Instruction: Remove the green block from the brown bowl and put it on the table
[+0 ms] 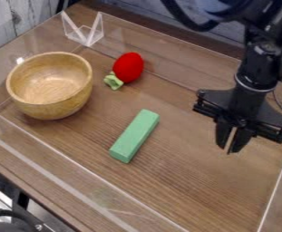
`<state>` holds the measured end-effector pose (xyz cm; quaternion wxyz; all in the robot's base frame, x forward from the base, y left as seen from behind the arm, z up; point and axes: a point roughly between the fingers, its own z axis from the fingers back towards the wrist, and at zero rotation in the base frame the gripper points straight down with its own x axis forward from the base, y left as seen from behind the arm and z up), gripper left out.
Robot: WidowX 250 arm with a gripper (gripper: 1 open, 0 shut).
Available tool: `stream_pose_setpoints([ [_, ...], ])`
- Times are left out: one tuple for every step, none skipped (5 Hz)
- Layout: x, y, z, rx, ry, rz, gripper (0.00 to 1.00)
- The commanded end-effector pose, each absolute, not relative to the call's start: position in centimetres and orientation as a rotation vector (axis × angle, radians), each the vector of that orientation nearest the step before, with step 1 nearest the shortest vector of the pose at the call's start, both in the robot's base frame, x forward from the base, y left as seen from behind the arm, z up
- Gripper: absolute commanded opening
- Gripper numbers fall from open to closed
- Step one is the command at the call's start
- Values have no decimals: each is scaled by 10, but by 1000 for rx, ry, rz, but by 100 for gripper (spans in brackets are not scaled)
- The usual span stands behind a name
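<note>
Camera view, you see: the bowl (pixel 49 84) sits at the left of the table (pixel 191 190), upright. Its pale speckled inside holds nothing you can make out. The block (pixel 134 135) lies flat on the table, outside the bowl, to its lower right and apart from it, long axis running diagonally. A red strawberry toy (pixel 126 68) with green stem lies just right of the bowl, not touching the rim as far as you can tell. At right, the gripper (pixel 237 142) points down, its fingers (pixel 230 136) pressed together on nothing, well apart from the block. Clear acrylic walls (pixel 82 30) edge the table.
</note>
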<state>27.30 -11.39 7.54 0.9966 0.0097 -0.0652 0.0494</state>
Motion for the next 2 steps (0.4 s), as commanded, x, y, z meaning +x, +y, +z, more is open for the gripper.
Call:
stream_pose_setpoints([
  [272, -113, 92, -4, -181, 120, 100],
  [269, -113, 94, -8, -185, 130, 100],
])
